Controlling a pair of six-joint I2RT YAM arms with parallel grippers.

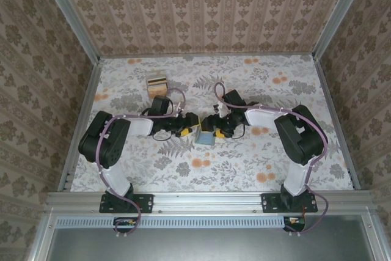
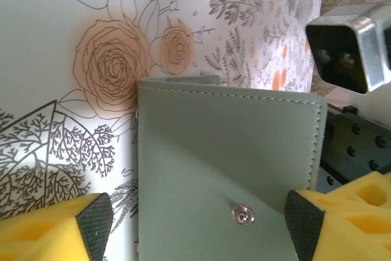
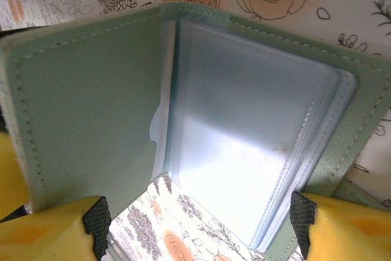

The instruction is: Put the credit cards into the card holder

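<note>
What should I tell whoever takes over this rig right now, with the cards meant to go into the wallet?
Left gripper: fingers wide apart, facing the wallet's outer side with the snap; one pad sits at its edge, contact unclear.
Right gripper: fingers wide apart, looking into the opened wallet.
Wallet: mid table, between the two grippers, standing open.
Cards: a tan stack at the back left of the table, apart from the wallet.
Done: wallet opened; its clear pockets look empty.
Left: fetch each card and slide it into a pocket.
</note>
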